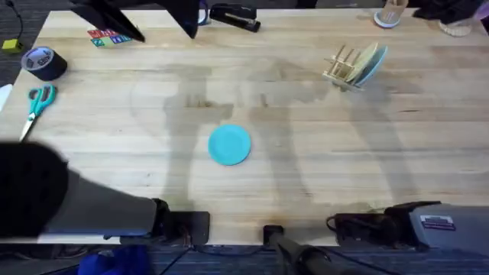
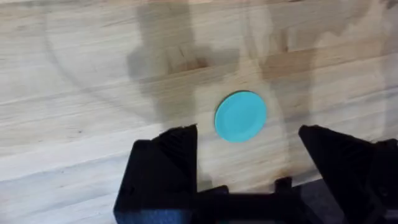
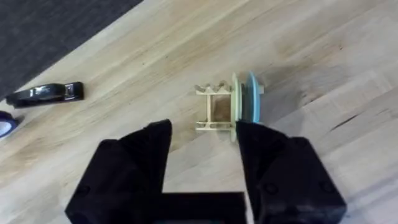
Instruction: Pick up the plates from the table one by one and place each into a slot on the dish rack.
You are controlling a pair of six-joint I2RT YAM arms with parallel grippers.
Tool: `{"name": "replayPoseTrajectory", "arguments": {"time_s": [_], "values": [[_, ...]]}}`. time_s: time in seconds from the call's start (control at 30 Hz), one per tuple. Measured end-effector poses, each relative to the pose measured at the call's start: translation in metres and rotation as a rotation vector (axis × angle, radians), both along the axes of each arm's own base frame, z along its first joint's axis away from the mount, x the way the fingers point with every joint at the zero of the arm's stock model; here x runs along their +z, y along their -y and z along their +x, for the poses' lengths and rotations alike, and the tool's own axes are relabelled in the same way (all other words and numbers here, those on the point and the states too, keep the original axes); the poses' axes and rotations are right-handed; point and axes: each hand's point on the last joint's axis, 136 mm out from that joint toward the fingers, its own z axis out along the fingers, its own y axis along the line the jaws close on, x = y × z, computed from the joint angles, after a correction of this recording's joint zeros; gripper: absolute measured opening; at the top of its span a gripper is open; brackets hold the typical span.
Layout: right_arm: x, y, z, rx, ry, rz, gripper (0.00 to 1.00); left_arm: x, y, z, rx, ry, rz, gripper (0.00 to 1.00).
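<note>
- Plates: two already stand upright in the dish rack (image 1: 348,67) near the counter's (image 1: 306,153) far right corner, a cream plate (image 3: 236,107) and a blue plate (image 3: 253,99).
- Turquoise plate (image 1: 229,144) lies flat mid-counter, untouched.
- Left gripper (image 2: 249,140) hangs above it, fingers spread, holding nothing.
- Right gripper (image 3: 203,134) faces the rack, fingers apart, nothing between them.
- Next call, I'd say: left arm drops and catches the turquoise plate's rim.

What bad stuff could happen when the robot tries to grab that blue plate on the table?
The blue plate lies flat on the table, so the open left gripper may slide off its thin edge or push it along. The dish rack is small and already holds two plates, so adding another might knock those over or tip the rack.
</note>
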Motion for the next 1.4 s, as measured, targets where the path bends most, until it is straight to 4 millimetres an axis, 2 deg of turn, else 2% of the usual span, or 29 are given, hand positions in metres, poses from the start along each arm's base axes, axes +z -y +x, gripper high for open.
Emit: {"name": "replayPoseTrajectory", "arguments": {"time_s": [0.03,0.07,0.23,0.33,0.47,0.73,0.87,0.93,1.07,1.4], "values": [[0.001,0.0,-0.001,-0.002,0.003,0.001,0.906,0.008,0.0,-0.006,-0.002,0.027,0.001,0.995],[0.001,0.0,-0.001,0.001,0.003,-0.001,0.972,0.017,0.0,-0.012,-0.005,0.056,0.002,0.995],[0.001,-0.001,-0.001,0.004,0.003,0.0,0.995,0.052,0.0,-0.041,-0.022,0.202,0.01,0.995],[0.001,-0.005,-0.001,0.015,0.003,-0.001,0.996,0.064,0.001,-0.059,-0.026,0.288,0.014,0.995],[0.002,-0.015,-0.001,0.039,0.005,0.0,0.996,0.06,0.002,-0.088,-0.035,0.353,0.018,0.993],[0.005,-0.027,0.002,0.068,0.025,0.003,0.996,0.031,0.019,-0.152,-0.185,0.412,0.037,0.993],[0.005,-0.035,0.001,0.09,0.027,0.004,0.996,0.027,0.019,-0.182,-0.229,0.424,0.041,0.992],[0.005,-0.04,0.001,0.103,0.026,0.004,0.996,0.025,0.019,-0.188,-0.232,0.41,0.037,0.993],[0.005,-0.046,0.0,0.117,0.026,0.005,0.996,0.02,0.025,-0.188,-0.245,0.366,0.007,0.992],[0.003,-0.046,-0.003,0.118,0.012,0.002,0.995,0.009,0.053,-0.173,-0.297,0.207,-0.125,0.993]]}}
